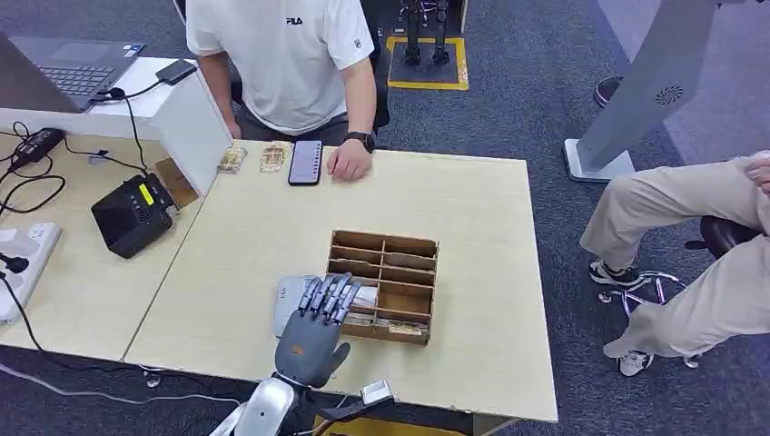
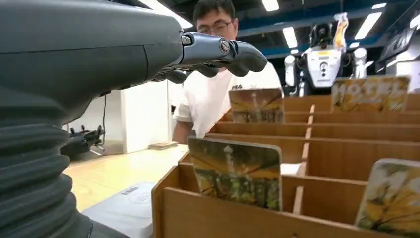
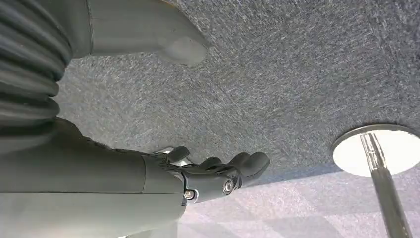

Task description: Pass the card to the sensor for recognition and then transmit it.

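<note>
A wooden divided card box (image 1: pixel 383 239) stands near the table's front edge, with picture cards (image 1: pixel 400 328) upright in its near slots. My left hand (image 1: pixel 318 320) hovers over the box's near-left corner, fingers spread and holding nothing. A flat grey sensor pad (image 1: pixel 287 305) lies under the hand, against the box's left side. In the left wrist view the fingers (image 2: pixel 218 51) reach out above a yellow-green card (image 2: pixel 236 171) in the nearest slot, without touching it. My right hand (image 3: pixel 198 176) hangs over grey carpet, its fingers loosely extended with nothing in them.
A person sits at the far edge, one hand (image 1: pixel 350 162) beside a phone (image 1: pixel 305 162) and two cards (image 1: pixel 232 159). A black device (image 1: pixel 132 214) and cables occupy the left desk. Another person (image 1: pixel 690 227) sits to the right. A metal pole base (image 3: pixel 376 148) stands on the floor.
</note>
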Motion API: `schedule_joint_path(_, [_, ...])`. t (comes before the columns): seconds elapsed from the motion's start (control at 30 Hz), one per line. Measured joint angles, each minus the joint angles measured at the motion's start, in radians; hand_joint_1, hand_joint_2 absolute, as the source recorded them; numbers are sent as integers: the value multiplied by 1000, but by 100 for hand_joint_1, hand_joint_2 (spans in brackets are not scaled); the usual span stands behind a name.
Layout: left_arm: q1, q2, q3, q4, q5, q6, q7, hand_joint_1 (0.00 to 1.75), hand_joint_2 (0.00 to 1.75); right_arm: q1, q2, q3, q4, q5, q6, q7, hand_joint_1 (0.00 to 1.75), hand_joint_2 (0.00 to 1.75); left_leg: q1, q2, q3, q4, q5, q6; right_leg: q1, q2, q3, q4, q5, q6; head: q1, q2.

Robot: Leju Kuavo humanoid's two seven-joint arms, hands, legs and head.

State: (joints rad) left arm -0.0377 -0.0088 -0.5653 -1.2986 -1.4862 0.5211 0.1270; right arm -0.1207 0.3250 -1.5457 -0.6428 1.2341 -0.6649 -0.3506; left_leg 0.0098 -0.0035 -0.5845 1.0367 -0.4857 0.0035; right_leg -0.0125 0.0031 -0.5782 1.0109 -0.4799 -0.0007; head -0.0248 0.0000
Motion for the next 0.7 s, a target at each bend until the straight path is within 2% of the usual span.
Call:
schedule_joint_path(0.37, [-5,-8,15,21,1,-26,18,0,175,0,-1,0,6,-1,0,-3,0,175,0,0,0,0,0,0,0,0,0,0,0,0,0,0])
schedule_joint_path(0.4, [-5,-9,16,21,1,-26,18,14,175,0,-1,0,6,-1,0,-3,0,175,0,0,0,0,0,0,0,0,0,0,0,0,0,0])
schedule_joint_path(0.43, [-5,-10,16,21,1,-26,18,14,175,0,-1,0,7,-1,0,-4,0,175,0,0,0,0,0,0,0,0,0,0,0,0,0,0])
schedule_joint_path(0.47, [-5,-11,16,21,1,-25,18,47,175,0,-1,0,8,-1,0,-4,0,175,0,0,0,0,0,0,0,0,0,0,0,0,0,0])
schedule_joint_path(0.5, [-5,-11,16,21,2,-23,18,162,175,0,-1,0,8,0,0,-5,0,175,0,0,0,0,0,0,0,0,0,0,0,0,0,0])
schedule_joint_path(0.53, [-5,-12,16,21,2,-21,18,175,175,0,-2,0,9,0,0,-7,0,175,0,0,0,0,0,0,0,0,0,0,0,0,0,0])
schedule_joint_path(0.7, [-5,-12,16,21,6,-8,-1,175,175,0,-2,0,10,2,0,-15,0,175,0,0,0,0,0,0,0,0,0,0,0,0,0,0])
